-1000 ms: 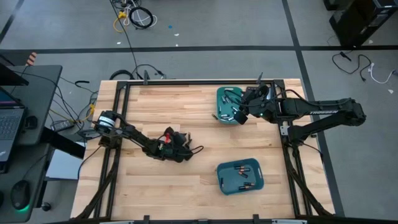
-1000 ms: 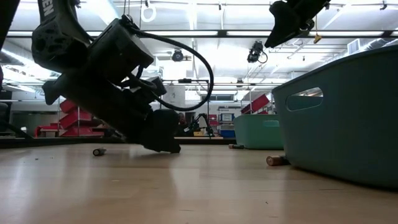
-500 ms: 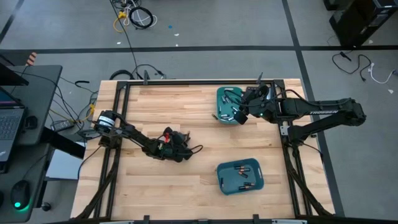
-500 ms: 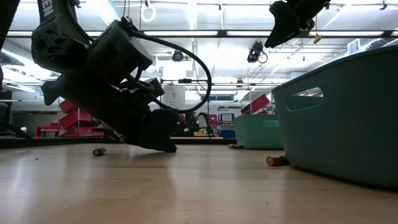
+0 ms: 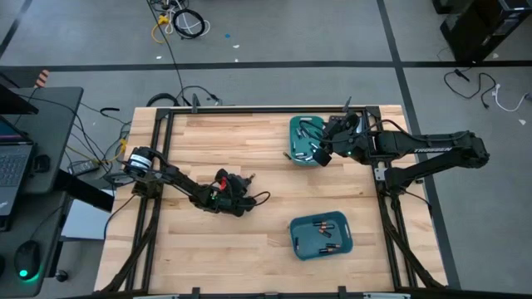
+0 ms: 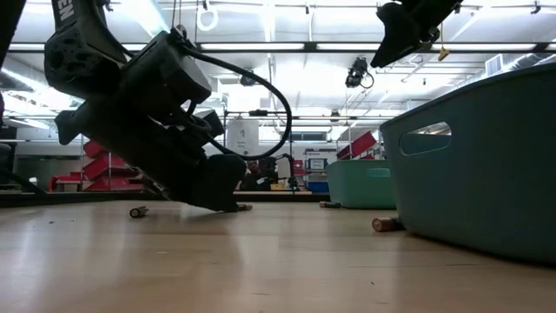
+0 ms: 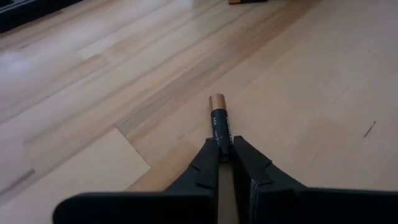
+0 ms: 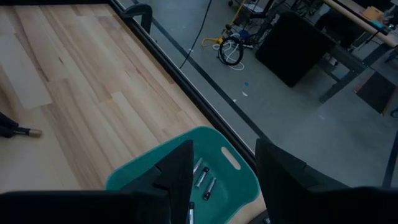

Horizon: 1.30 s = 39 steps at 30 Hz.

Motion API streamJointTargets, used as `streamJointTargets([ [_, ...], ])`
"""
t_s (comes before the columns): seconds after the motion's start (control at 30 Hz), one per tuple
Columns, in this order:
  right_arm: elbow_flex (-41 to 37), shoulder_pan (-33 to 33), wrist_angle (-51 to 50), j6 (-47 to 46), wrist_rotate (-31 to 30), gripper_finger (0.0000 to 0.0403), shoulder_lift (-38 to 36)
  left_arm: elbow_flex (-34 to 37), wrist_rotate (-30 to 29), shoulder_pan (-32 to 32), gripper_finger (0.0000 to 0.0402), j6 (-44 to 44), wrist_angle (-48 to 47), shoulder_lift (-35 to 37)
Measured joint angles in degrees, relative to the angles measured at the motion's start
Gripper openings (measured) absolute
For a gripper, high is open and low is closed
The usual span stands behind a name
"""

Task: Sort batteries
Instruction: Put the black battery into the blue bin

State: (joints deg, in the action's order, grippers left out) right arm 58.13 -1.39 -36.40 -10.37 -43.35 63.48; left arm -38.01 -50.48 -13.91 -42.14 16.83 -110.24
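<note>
Left wrist view: battery (image 7: 219,122) pinched between fingers (image 7: 205,163).

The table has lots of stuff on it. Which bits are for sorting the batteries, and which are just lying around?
For the job:
- black battery with copper end, pinched by the left gripper
- far teal bin, right gripper open above it
- near teal bin holding batteries
- loose battery on the table

Just lying about:
- laptop
- floor cables
</note>
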Motion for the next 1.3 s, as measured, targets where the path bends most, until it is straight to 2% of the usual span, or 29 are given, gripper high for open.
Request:
streamJointTargets([
  [0.47, 0.00, 0.00, -0.85, -0.17, 0.26, 0.0158, 0.00, 0.36, 0.14, 0.04, 0.0014, 6.16, 7.84, -0.17],
  [0.67, -0.27, 0.00, -0.46, -0.11, 3.82, 0.0158, -0.01, 0.34, 1.55, -0.35, 0.0014, 7.41, 8.56, 1.49],
  [1.0, -7.41, 0.22, 6.07, 3.94, 8.39, 0.0158, 0.00, 0.19, 0.78, -0.46, 0.0013, 10.72, 11.78, 4.44],
  [1.1, -9.65, 0.56, 12.15, 7.06, 13.33, 0.0158, 0.00, 0.17, 0.74, -0.46, 0.0013, 15.92, 18.25, 4.61],
  [1.23, -13.24, 0.61, 23.48, 13.56, 25.48, 0.0158, 0.01, 0.12, 2.68, -0.65, 0.0013, 29.47, 31.67, 4.99],
  [1.3, -15.57, 0.61, 30.49, 17.32, 32.75, 0.0158, 0.16, 0.12, 6.75, -0.72, 0.0013, 38.07, 39.81, 5.14],
])
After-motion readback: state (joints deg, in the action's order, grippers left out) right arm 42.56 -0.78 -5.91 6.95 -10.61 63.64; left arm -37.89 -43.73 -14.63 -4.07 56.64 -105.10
